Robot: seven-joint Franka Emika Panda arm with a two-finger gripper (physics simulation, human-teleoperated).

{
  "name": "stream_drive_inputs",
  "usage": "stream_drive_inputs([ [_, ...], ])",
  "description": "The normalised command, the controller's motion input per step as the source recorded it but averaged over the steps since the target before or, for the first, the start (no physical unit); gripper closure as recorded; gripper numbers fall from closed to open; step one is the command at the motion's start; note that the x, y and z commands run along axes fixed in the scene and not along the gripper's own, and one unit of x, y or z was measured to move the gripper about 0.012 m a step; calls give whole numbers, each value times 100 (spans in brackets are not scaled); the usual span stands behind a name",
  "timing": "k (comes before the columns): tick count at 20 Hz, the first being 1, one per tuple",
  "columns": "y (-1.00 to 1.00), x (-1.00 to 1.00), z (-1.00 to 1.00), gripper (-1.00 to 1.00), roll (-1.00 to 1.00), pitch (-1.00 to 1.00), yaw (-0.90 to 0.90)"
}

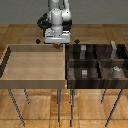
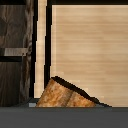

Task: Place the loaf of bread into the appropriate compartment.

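The loaf of bread (image 2: 65, 95) is an orange-brown block that fills the near part of the wrist view, tilted and hanging above the tan tray floor. In the exterior view it is only a small orange speck (image 1: 56, 46) under my gripper (image 1: 56, 44), which is shut on it. The gripper hangs over the far corner of the tan tray, right beside the dark brown four-cell bin (image 1: 95, 62). The cell of the bin nearest the gripper (image 1: 80, 52) lies just toward the exterior view's right. My fingertips themselves are hidden.
The big light tan tray (image 1: 35, 62) sits on thin legs at the exterior view's left, touching the bin. Small grey-white pieces (image 1: 84, 73) lie in the bin's cells. Dark bin wood (image 2: 15, 50) and the tray's wall (image 2: 42, 45) show in the wrist view.
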Motion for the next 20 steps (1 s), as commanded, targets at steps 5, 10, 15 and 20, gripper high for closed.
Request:
stream_drive_inputs([
  [5, 100, 0, 0, 100, 0, 0, 0],
  [10, 100, 0, 0, 100, 0, 0, 0],
  [15, 40, 40, 0, 100, 0, 0, 0],
  [20, 0, 100, 0, 100, 0, 0, 0],
])
